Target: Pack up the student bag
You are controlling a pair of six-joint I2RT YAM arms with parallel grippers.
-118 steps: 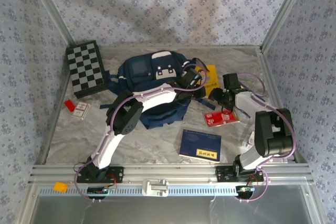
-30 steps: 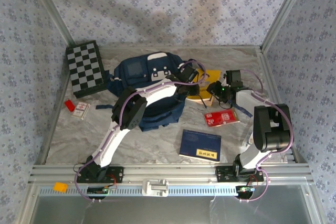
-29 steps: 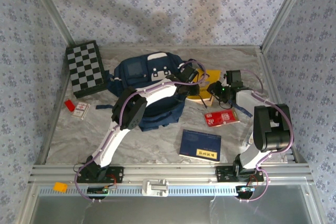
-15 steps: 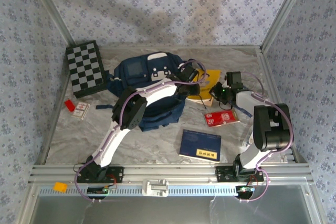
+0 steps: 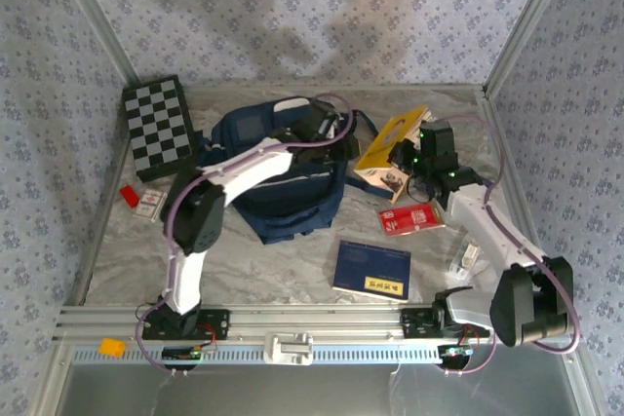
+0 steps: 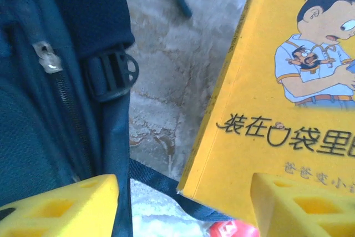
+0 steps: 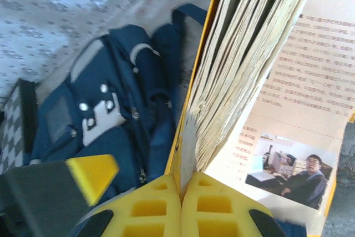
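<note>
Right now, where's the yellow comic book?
In the top view the yellow comic book is right of centre, tilted up in the right gripper, between the student bag on its left and the red packet nearer the arms.

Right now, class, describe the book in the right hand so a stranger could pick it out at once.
Find the big navy student bag mid-table and look just right of it. There the right hand pinches a yellow book, tilted up, pages fanning. Unlike the red packet and flat dark blue book nearby, its cover shows a cartoon boy.
</note>
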